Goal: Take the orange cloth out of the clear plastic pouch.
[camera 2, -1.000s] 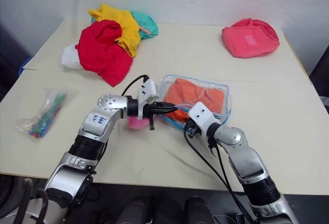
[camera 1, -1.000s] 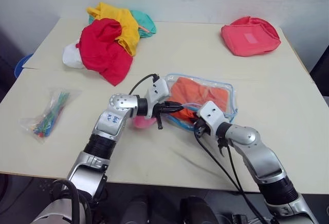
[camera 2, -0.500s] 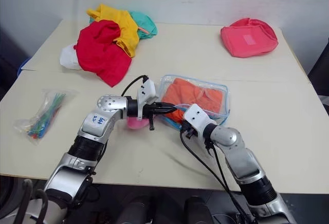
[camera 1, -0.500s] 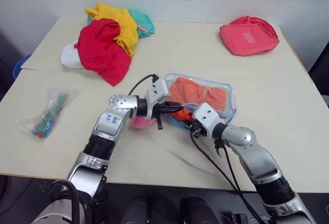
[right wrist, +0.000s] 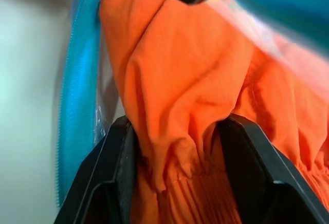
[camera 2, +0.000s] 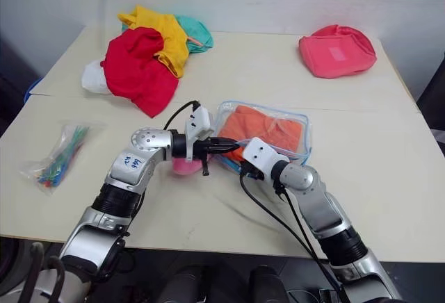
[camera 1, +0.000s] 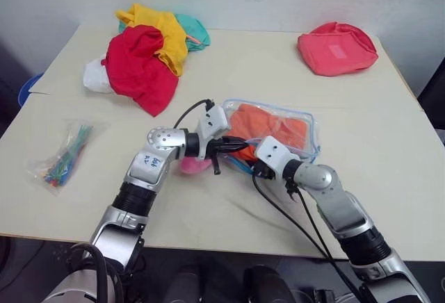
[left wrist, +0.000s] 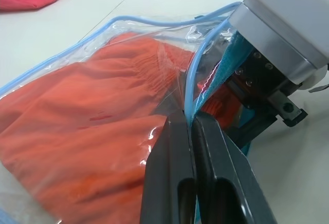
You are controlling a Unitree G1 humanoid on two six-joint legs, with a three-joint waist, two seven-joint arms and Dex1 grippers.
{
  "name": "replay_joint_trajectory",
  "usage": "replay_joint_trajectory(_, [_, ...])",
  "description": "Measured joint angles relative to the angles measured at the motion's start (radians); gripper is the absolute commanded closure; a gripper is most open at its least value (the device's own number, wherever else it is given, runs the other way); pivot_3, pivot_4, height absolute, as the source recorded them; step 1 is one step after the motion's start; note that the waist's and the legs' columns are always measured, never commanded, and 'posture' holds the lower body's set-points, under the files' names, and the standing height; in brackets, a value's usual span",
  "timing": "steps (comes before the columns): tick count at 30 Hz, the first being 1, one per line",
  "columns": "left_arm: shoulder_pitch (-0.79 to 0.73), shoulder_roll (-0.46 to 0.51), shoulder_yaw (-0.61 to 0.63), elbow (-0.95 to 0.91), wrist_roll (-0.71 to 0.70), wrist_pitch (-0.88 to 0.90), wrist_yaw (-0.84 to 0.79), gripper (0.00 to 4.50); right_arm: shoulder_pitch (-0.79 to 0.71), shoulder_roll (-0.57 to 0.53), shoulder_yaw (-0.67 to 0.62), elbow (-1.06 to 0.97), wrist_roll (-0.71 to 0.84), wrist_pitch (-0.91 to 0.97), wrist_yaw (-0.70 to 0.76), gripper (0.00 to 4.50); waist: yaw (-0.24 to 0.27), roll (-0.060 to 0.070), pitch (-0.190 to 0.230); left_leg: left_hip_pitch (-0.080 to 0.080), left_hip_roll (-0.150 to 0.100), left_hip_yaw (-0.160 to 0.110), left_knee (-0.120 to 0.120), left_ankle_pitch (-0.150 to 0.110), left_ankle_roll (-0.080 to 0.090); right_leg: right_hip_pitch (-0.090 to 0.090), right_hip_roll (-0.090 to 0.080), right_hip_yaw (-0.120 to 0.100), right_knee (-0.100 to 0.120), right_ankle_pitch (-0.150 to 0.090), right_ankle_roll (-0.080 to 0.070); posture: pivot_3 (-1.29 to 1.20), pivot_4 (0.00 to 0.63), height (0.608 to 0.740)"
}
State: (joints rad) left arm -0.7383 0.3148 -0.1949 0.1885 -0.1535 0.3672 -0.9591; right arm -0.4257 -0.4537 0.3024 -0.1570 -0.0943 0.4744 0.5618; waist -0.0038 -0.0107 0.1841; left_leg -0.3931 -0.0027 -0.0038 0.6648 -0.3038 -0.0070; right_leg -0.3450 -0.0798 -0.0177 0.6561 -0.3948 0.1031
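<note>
The clear plastic pouch (camera 1: pixel 306 124) with light-blue edging lies flat mid-table, the orange cloth (camera 1: pixel 274 128) inside it. My left gripper (left wrist: pixel 189 118) is shut on the blue edge of the pouch's mouth and holds that lip up. My right gripper (right wrist: pixel 180 126) reaches into the mouth from the near side. Its black fingers (right wrist: pixel 118 152) stand apart on either side of a bunched fold of orange cloth (right wrist: pixel 180 70). In the left wrist view the right gripper's grey body (left wrist: pixel 288 34) sits just past the opened edging.
At the back left lies a heap of red cloth (camera 1: pixel 139 67), yellow cloth (camera 1: pixel 163 28), teal and white pieces. A pink-red fabric pouch (camera 1: pixel 337 47) sits back right. A small bag of coloured sticks (camera 1: pixel 66 156) lies left. A pink item (camera 1: pixel 193 165) lies under my left wrist.
My right wrist has edged a little toward the left gripper at the pouch's mouth and rolled slightly. The left gripper and the pouch have stayed put.
</note>
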Motion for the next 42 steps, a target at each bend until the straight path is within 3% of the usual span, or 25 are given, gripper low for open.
replay_joint_trajectory(6, [0.0, -0.005, 0.0, 0.0, 0.0, 0.0, 0.006, 4.5, -0.032, 0.02, 0.002, 0.06, -0.026, -0.01, -0.028, 4.48, 0.0, 0.0, 0.0, 0.0, 0.0, 0.0, 0.0, 0.0, 0.0, 0.0, 0.0, 0.0, 0.0, 0.0, 0.0, 0.0, 0.15, 0.74])
replay_joint_trajectory(11, [0.0, -0.008, 0.0, 0.0, -0.002, 0.003, 0.011, 4.5, -0.032, 0.018, -0.019, 0.079, -0.011, -0.047, -0.009, 4.48, 0.0, 0.0, 0.0, 0.0, 0.0, 0.0, 0.001, 0.0, 0.0, 0.001, 0.0, 0.0, 0.0, 0.0, 0.0, 0.0, 0.15, 0.74])
replay_joint_trajectory(15, [0.0, -0.013, 0.007, 0.0, -0.014, 0.042, 0.035, 4.5, 0.0, 0.002, -0.114, 0.007, 0.15, 0.008, 0.116, 4.48, 0.0, 0.0, 0.0, 0.0, 0.0, 0.0, 0.0, 0.0, 0.0, 0.0, 0.0, 0.0, 0.0, 0.0, 0.0, 0.0, 0.15, 0.74])
replay_joint_trajectory(21, [0.006, -0.016, 0.022, -0.029, -0.037, 0.11, 0.07, 4.5, 0.02, -0.146, -0.212, -0.086, 0.348, 0.037, 0.347, 4.48, 0.002, 0.0, 0.0, 0.0, 0.0, 0.0, 0.0, 0.0, 0.0, 0.001, 0.0, 0.0, -0.001, 0.0, 0.0, 0.0, 0.15, 0.74])
replay_joint_trajectory(26, [0.036, -0.003, 0.035, -0.055, -0.046, 0.167, 0.102, 4.5, 0.133, -0.248, -0.248, -0.167, 0.52, 0.059, 0.537, 4.48, 0.003, 0.0, 0.0, 0.0, 0.0, 0.0, 0.0, 0.0, 0.001, 0.002, 0.0, 0.0, -0.003, 0.0, 0.0, 0.0, 0.15, 0.74])
replay_joint_trajectory(32, [0.037, 0.008, 0.039, -0.063, -0.059, 0.194, 0.121, 4.5, 0.291, -0.322, -0.331, -0.29, 0.669, 0.155, 0.572, 4.48, 0.006, 0.0, 0.0, 0.0, 0.0, -0.001, 0.0, 0.0, 0.001, 0.003, 0.0, 0.0, -0.004, 0.0, 0.0, 0.0, 0.15, 0.74])
replay_joint_trajectory(37, [0.036, 0.019, 0.04, -0.063, -0.066, 0.196, 0.127, 4.5, 0.452, -0.393, -0.538, -0.409, 0.827, 0.253, 0.548, 4.48, 0.011, 0.0, 0.0, 0.0, 0.001, -0.001, 0.0, 0.0, 0.001, 0.005, 0.0, -0.001, -0.007, 0.0, 0.0, 0.0, 0.15, 0.74])
replay_joint_trajectory(42, [0.036, 0.025, 0.042, -0.061, -0.072, 0.193, 0.128, 4.5, 0.499, -0.397, -0.765, -0.448, 1.074, 0.366, 0.457, 4.48, 0.01, 0.0, 0.0, 0.0, 0.001, -0.001, 0.0, 0.0, 0.001, 0.005, 0.0, -0.001, -0.006, 0.0, 0.0, 0.0, 0.15, 0.74])
